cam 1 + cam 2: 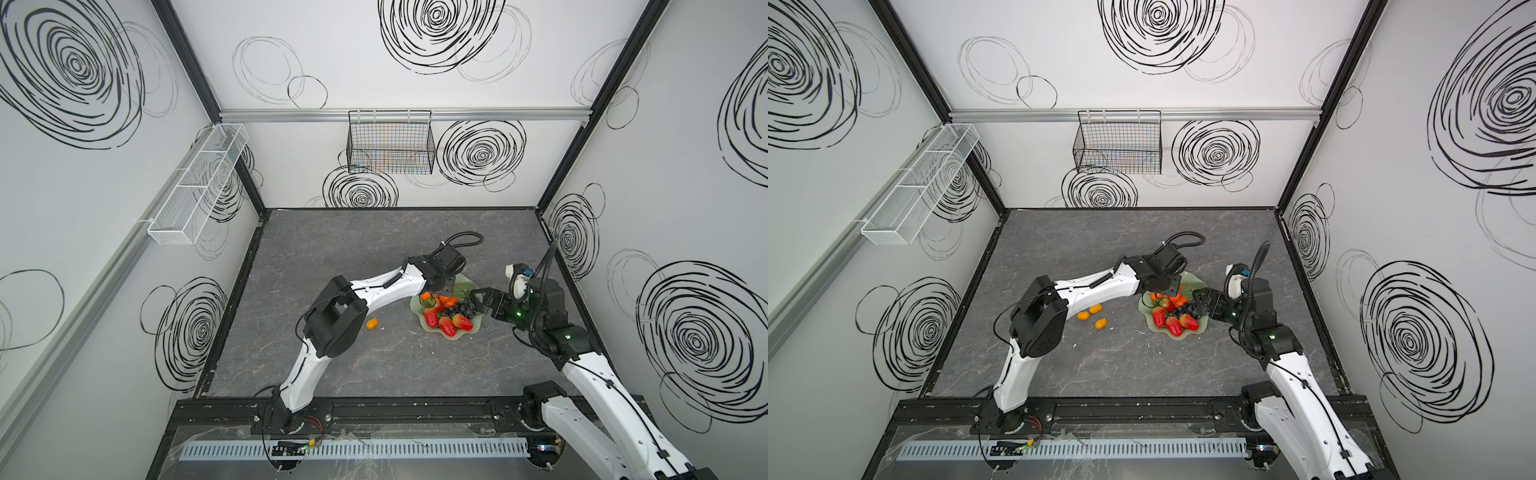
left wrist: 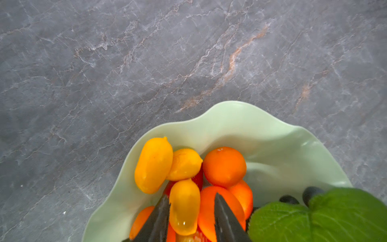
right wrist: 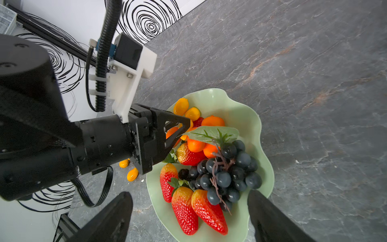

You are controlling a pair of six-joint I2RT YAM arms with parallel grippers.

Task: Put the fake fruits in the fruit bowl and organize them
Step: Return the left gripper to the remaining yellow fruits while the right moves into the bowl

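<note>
Fruit bowl (image 1: 416, 311) sits on the bench (image 1: 374, 374) just right of ctr in both top views, w/ both claws at it. We see the left claw (image 2: 191, 197) tipped down over the bowl's upper-left part. It's partly open. A kumquat (image 2: 184, 207) lies btwn its fingers (image 2: 159, 220), touching one finger, w/ a clear gap to the other, so we read no squeeze on it. That kumquat is directly over the tangerines (image 2: 224, 166) inside the bowl; we can't tell if it rests on them. Two more kumquats (image 2: 154, 165) lie just past the tips, against the bowl's wall.

We find the right claw (image 1: 477, 302) at the bowl's right edge in both top views, spread wide, holding nothing. In the right wrist view its fingers (image 3: 113, 218) straddle the bowl's near rim, w/ strawberries (image 3: 184, 209) and the grape bunch (image 3: 226, 174) btwn and just ahead of them. We can't tell if either finger touches the rim. The bunch's leaf (image 3: 211, 134) lies over the tangerines, right next to the left claw's tips.

Three loose kumquats (image 1: 1095, 308) lie on the bench left of the bowl in a top view, close together, just below the left arm (image 1: 1092, 286), well apart from both claws.
</note>
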